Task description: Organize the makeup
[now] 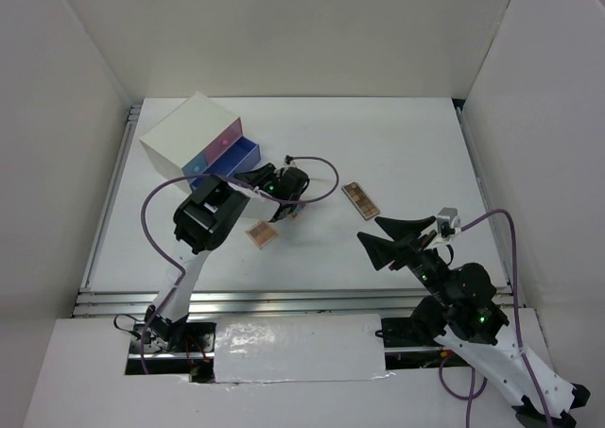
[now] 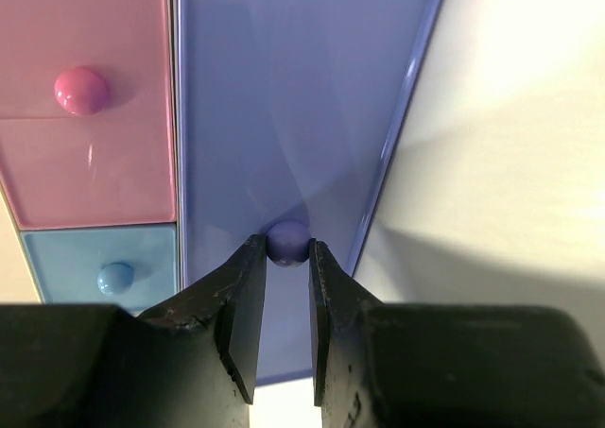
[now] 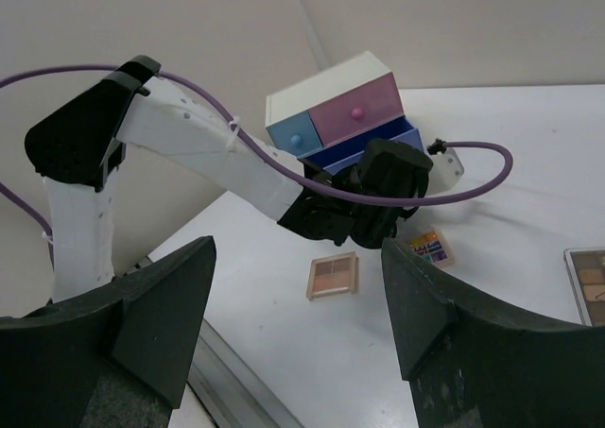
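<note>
Left hand [image 2: 286, 248]: pinched on the round knob [image 2: 287, 240] of the violet-blue drawer [image 2: 284, 107], one finger on each side, the knob sitting right at the tips.

Drawer: already standing out from the front of the white drawer box [image 1: 184, 130], proud of the pink drawer [image 2: 85, 163] beside it.

Right hand: spread wide and holding nothing, it hangs over the counter [image 1: 406, 154], well apart from the box.

Makeup: all in view lies loose on the counter. The square eyeshadow palette [image 1: 262, 233] is just beside the left arm, a small multicoloured palette [image 3: 430, 248] is close under that wrist, and the long eyeshadow palette [image 1: 360, 199] lies between the two arms. No lipsticks or bottles can be made out.

Step in hand: most likely working the drawer by its knob so that cosmetics can go inside.

Doing it well: draw straight along the drawer's own line, with the wrist level. With so little of the knob between the tips, any sideways or upward pull could let it slip out.

Risk: the box looks light and nothing holds it down, so it may slide or turn with the drawer. A slow pull is safer.
</note>
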{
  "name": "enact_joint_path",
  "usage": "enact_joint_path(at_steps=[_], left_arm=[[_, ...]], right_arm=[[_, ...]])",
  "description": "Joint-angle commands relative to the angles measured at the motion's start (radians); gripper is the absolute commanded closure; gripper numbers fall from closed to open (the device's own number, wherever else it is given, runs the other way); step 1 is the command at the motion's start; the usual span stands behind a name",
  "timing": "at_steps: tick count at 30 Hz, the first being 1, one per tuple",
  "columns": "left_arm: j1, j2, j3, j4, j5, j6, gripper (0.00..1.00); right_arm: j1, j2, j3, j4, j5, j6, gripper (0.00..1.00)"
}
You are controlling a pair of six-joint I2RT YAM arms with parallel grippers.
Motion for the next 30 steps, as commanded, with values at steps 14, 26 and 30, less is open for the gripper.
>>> enact_joint_path(at_steps=[14, 26, 30], left_arm=[[-0.132, 0.045, 0.113, -0.285, 0.008, -0.301, 1.00], [-0.158, 0.047, 0.156, -0.406, 0.028, -0.400, 0.55], [-0.156, -0.014, 0.157, -0.434, 0.044, -0.442, 0.39]], right_arm=[[-0.003, -0.021, -0.001, 0.016, 0.001, -0.018, 0.22], [-0.003, -0.009, 0.001, 0.019, -0.007, -0.015, 0.22], [-0.003, -0.004, 0.002, 0.022, -0.005, -0.016, 0.22]])
